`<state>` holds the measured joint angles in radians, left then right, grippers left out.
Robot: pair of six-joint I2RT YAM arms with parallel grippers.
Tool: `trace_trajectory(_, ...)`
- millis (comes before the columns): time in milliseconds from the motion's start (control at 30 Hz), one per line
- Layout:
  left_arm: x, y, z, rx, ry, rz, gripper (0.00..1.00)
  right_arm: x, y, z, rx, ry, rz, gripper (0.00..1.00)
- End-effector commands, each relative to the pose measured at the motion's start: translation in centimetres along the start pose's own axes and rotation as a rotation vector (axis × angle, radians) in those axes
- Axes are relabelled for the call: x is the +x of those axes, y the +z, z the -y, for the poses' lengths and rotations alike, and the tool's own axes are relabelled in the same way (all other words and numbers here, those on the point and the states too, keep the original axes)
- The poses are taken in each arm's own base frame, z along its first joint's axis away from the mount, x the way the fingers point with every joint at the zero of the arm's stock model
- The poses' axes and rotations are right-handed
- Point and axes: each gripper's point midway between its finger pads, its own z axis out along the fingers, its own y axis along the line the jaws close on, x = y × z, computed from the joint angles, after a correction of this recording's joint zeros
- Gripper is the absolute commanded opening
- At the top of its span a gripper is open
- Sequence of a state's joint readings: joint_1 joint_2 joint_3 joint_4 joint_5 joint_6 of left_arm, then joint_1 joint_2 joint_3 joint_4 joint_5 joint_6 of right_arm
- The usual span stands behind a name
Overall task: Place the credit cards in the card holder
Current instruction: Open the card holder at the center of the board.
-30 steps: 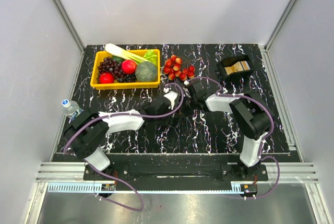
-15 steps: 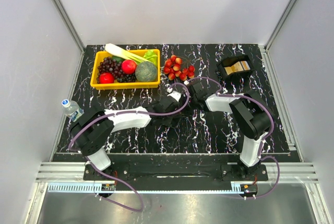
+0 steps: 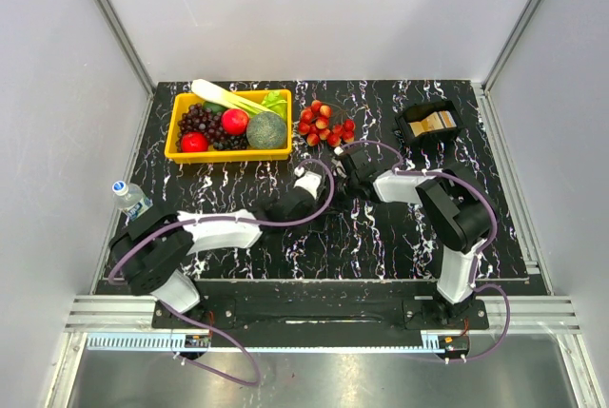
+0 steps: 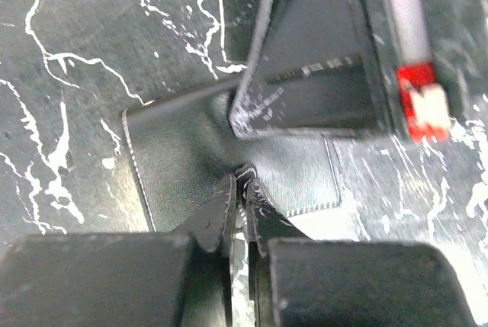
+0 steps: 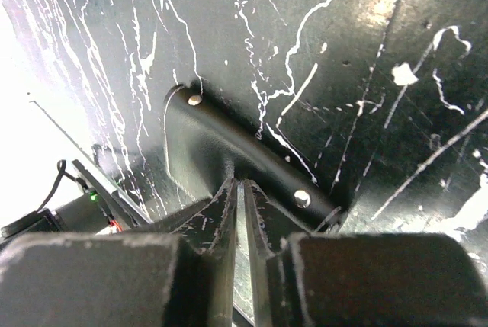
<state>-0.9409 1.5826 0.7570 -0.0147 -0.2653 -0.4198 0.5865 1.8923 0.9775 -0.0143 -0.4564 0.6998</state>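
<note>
Update on the card job: the big change over the last second is that the left gripper (image 4: 242, 182) went from roughly half open to pinched right down. In its own wrist view we can see the two fingers squeezed on a pucker of the black flap of the card holder (image 4: 191, 155), low in the middle of the frame. The left arm also sagged toward the bottom left of the overhead view while that happened. The right gripper (image 5: 240, 184) hasn't budged. Its jaws are nearly together on the holder's edge, just below the strip with the two metal studs. So we reckon each arm now has a side, which looks to us like the setup for pulling the case open, and no card has gone in yet. The credit cards (image 3: 438, 122) are sitting in the black tray (image 3: 423, 106) at the upper right of the overhead view, well apart from the holder. What we can't make out: from above, the holder is almost totally buried under the two wrists in the middle of the table (image 3: 381, 237). The blue inside isn't showing anywhere, and we can't tell how many cards are in that tray or how deep either bite goes.
</note>
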Motion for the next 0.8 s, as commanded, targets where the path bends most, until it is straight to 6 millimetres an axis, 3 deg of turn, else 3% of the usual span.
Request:
trace_trajectory(0, 2.7, -2.7, 2.9, 0.205, 0.049, -0.034, 0.00, 1.7, 1.8, 11.8, 0.420, 0.036, 0.026, 0.15)
trace_trajectory(133, 2.0, -3.5, 3.5, 0.267, 0.099, 0.015, 0.00, 1.8, 1.8, 12.5, 0.448, 0.046, 0.032, 0.15)
trace_trajectory(367, 3.4, -3.7, 4.1, 0.321, 0.110, -0.035, 0.00, 1.6, 1.7, 11.8, 0.422, 0.030, 0.035, 0.16)
trace_trajectory(400, 3.4, -3.9, 4.4, 0.334, 0.103, -0.039, 0.04, 1.4, 1.6, 11.1, 0.394, 0.022, 0.037, 0.17)
trace_trajectory(467, 3.6, -4.6, 4.6, 0.362, 0.082, -0.039, 0.22, 1.2, 1.3, 9.7, 0.339, 0.002, 0.038, 0.19)
trace_trajectory(700, 7.4, -5.5, 3.3, 0.326, -0.048, -0.148, 0.37, -1.2, -1.4, 3.3, 0.160, -0.069, 0.099, 0.31)
trace_trajectory(767, 7.8, -5.7, 3.0, 0.315, -0.087, -0.137, 0.39, -2.6, -3.3, 0.9, 0.103, -0.105, 0.154, 0.35)
